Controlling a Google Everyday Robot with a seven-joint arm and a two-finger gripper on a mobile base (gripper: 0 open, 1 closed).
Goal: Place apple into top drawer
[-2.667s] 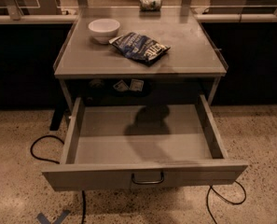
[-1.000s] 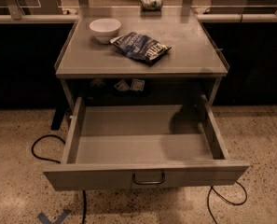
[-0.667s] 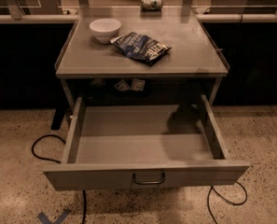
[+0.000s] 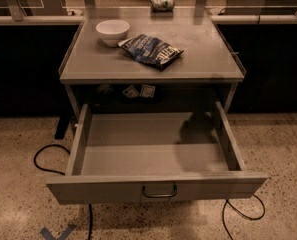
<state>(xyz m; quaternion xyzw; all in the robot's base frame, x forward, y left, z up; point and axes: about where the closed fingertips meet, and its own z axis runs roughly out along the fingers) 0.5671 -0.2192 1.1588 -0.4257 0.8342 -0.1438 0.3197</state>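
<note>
The top drawer (image 4: pixel 153 156) is a wide shallow grey metal drawer, pulled fully open below the tabletop. Its curved metal handle (image 4: pixel 159 192) sits at the centre of the front panel. The inside of the drawer shows nothing but a dark shadow (image 4: pixel 198 129) at its back right. The apple is not in view. The gripper is not in view; only that shadow shows.
On the grey tabletop (image 4: pixel 198 59) stand a white bowl (image 4: pixel 112 31) at the back left and a blue snack bag (image 4: pixel 152 49) in the middle. A can (image 4: pixel 162 3) lies at the far edge. Black cables (image 4: pixel 45 156) run across the speckled floor on both sides.
The shadow inside the drawer has moved from the back middle to the back right. The drawer, bowl and bag have not moved.
</note>
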